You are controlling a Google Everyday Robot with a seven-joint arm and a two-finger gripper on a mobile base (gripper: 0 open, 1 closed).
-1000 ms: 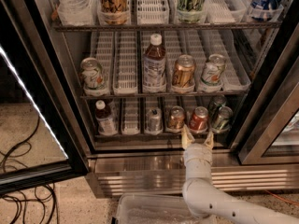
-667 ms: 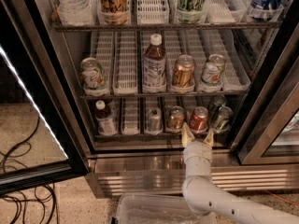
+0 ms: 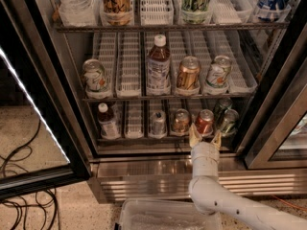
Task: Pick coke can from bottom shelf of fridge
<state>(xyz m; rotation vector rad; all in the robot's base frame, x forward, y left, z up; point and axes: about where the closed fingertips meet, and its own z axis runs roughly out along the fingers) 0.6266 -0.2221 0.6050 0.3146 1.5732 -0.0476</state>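
Coke can sits on the bottom shelf of the fridge, lower right of center, between a copper-brown can and a green can. The gripper is just below it in the frame, jaws spread wide and not gripping anything.

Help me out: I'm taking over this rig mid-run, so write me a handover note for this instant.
Gripper: open, at the front edge of the bottom shelf, just in front of the coke can, nothing held.
Coke can: upright on the bottom shelf of the fridge, between a copper-brown can and a green can.
Done: gripper lined up with the coke can.
Left: reach in, close on the can, lift it and draw it out.
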